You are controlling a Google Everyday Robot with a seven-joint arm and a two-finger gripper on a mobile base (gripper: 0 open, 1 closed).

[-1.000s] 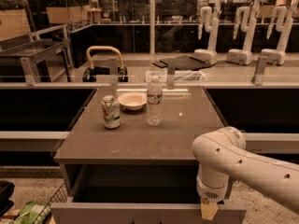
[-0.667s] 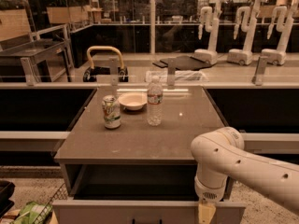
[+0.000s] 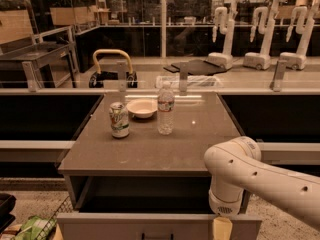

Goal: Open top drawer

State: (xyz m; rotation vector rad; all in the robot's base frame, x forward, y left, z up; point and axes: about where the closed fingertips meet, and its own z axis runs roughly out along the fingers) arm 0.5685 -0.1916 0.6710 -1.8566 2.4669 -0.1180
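Robot lab: parked arms [image 3: 261,34]; claw [image 3: 222,229] at top drawer [image 3: 110,227].

White dimpled arm [image 3: 260,176]; tan claw [image 3: 222,229] beneath it

Cream end effector [image 3: 222,229] at the light-grey top drawer's [image 3: 100,226] front edge, below the white arm [image 3: 265,180]. Grey-brown surface [image 3: 150,151]; green-and-white can [image 3: 119,120]; white bowl [image 3: 142,108]; clear, white-labelled bottle [image 3: 165,110].

Free room over the counter's [image 3: 150,156] front half.
Can [image 3: 119,120], bowl [image 3: 142,108], bottle [image 3: 165,110] stand behind; claw [image 3: 222,229] blocks the top drawer's [image 3: 125,226] right front.
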